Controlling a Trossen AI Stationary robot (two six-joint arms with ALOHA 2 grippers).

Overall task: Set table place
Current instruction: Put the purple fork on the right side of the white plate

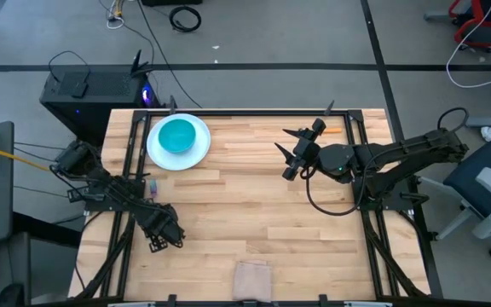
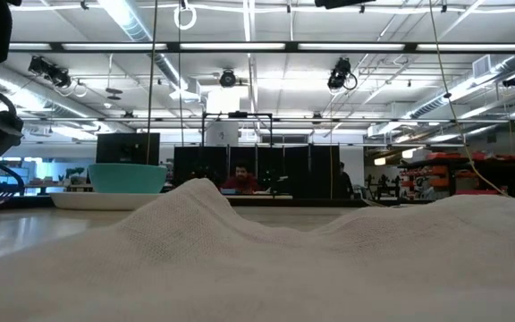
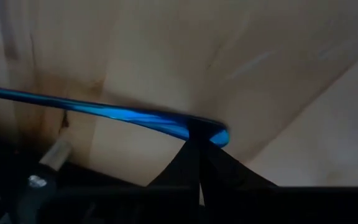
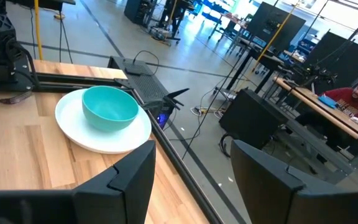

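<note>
The white plate (image 1: pixel 196 154) lies at the table's far left with the teal bowl (image 1: pixel 177 136) standing in it; both also show in the right wrist view, plate (image 4: pixel 73 127) and bowl (image 4: pixel 109 107). The spoon's orange handle (image 1: pixel 335 130) lies by the far right rail. My left gripper (image 1: pixel 167 237) is low over the near left part of the table, shut on the blue-handled fork (image 3: pixel 123 116). My right gripper (image 1: pixel 290 153) hovers open right of the table's middle, facing the plate, and touches nothing. My left gripper (image 3: pixel 199 134) pinches the fork's blue handle at its free end (image 3: pixel 219 137) between its two shut fingertips (image 3: pixel 194 155). The fingers lie across the handle, which runs off sideways over the wooden planks. Whether the fork is lifted clear, I cannot tell.
A folded beige cloth (image 1: pixel 251 280) lies at the near edge and fills the low view's foreground (image 2: pixel 311 259). Black rails (image 1: pixel 358 162) run along both sides of the table. A small purple object (image 1: pixel 153 186) sits by the left rail. Bare planks (image 1: pixel 245 205) lie between the arms.
</note>
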